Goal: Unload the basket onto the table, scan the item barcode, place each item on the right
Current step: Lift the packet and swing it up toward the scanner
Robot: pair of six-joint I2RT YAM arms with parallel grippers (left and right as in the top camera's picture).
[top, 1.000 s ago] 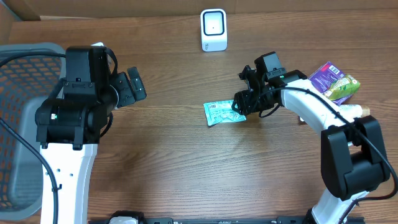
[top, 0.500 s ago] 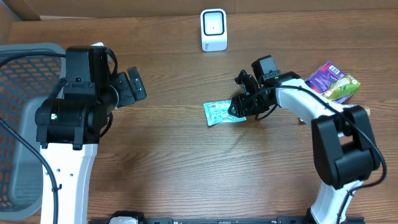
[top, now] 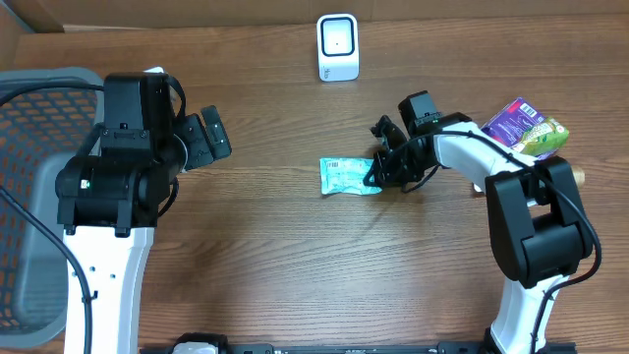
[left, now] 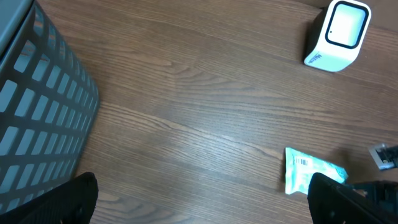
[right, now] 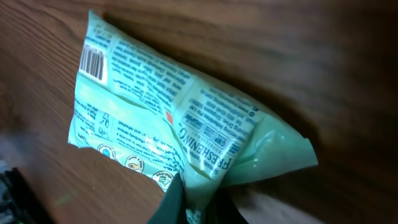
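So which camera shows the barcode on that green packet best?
The right wrist view: the packet fills the picture and its barcode stripes are clear. Overhead and left wrist views show it only as a tiny patch.

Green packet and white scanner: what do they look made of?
Green packet: likely thin flexible plastic film, printed and slightly glossy; it shows creases and puckers. White scanner: probably hard moulded plastic, smooth finish, rounded edges, glossy front window.
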